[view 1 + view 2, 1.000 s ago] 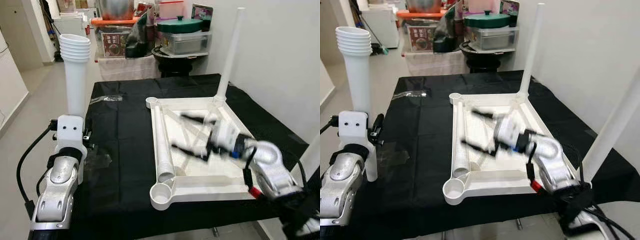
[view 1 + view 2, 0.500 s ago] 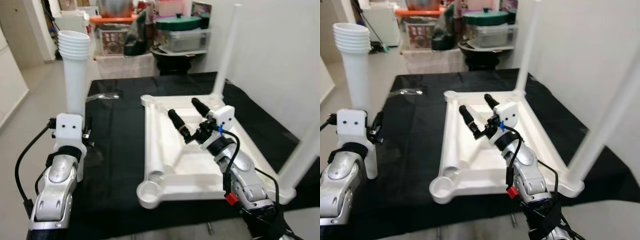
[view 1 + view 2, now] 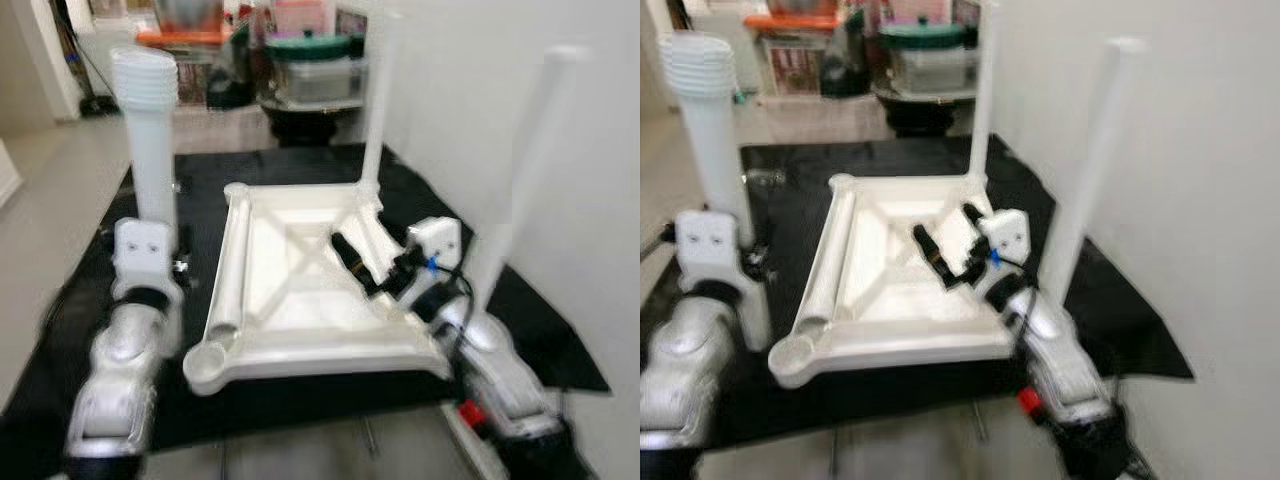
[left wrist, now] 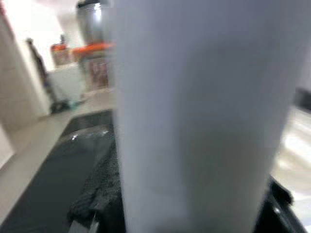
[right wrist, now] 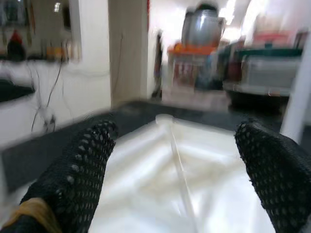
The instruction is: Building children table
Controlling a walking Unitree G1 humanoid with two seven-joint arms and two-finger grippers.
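Black cloth (image 3: 290,175); L hand (image 3: 150,262) grips leg (image 3: 152,150), R hand (image 3: 372,262) spread over tabletop (image 3: 290,300).

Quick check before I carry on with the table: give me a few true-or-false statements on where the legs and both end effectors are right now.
1. The tabletop lies upside down on the black cloth. True.
2. The left end effector holds a white table leg upright. True.
3. All four legs are fitted. False: two legs stand in corners, the far leg and the near leg; the near-left socket is empty.
4. The right end effector is shut on a leg. False: it is open over the tabletop, holding nothing.
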